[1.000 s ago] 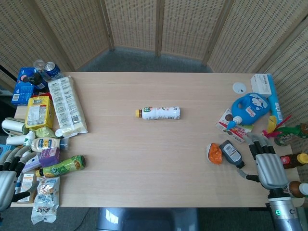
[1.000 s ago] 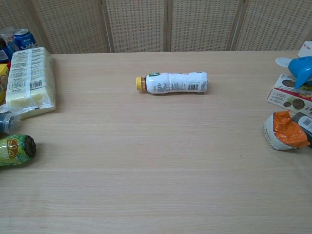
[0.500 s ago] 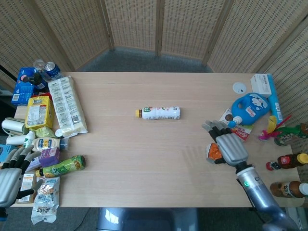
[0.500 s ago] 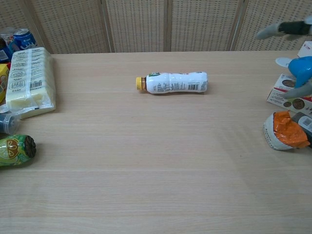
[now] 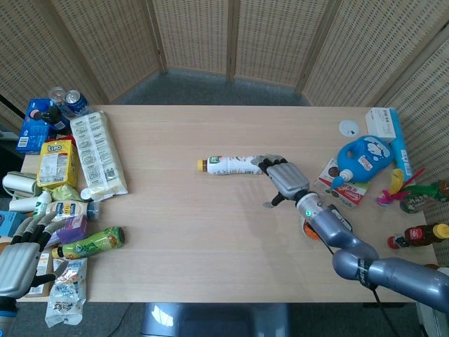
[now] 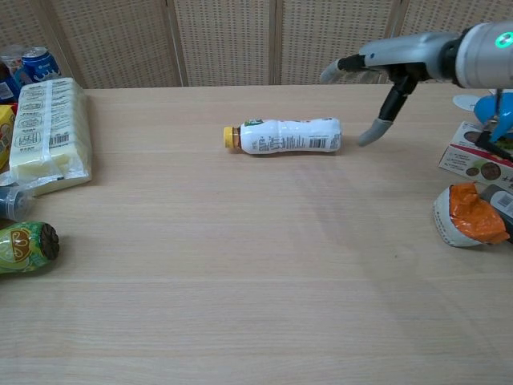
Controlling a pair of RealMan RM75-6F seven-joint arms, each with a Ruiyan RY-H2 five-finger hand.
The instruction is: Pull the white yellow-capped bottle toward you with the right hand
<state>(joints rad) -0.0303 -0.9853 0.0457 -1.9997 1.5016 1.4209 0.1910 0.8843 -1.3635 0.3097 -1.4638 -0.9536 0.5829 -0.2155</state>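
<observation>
The white yellow-capped bottle (image 5: 231,166) (image 6: 284,135) lies on its side mid-table, cap pointing to the image left. My right hand (image 5: 284,180) (image 6: 385,70) hovers open just past the bottle's base end, fingers spread, raised above the tabletop and not touching the bottle. My left hand (image 5: 19,256) rests open at the table's front-left corner among the snacks; the chest view does not show it.
A blue detergent bottle (image 5: 365,157), a printed box (image 5: 337,184) and an orange packet (image 6: 471,215) crowd the right side. A long cracker pack (image 5: 97,154), a yellow bag (image 5: 57,163) and a green bottle (image 5: 90,243) lie along the left edge.
My right hand has swung from the front-right edge, over the orange packet, across to the bottle's base end. The bottle has stayed in place. The left hand has barely shifted.
</observation>
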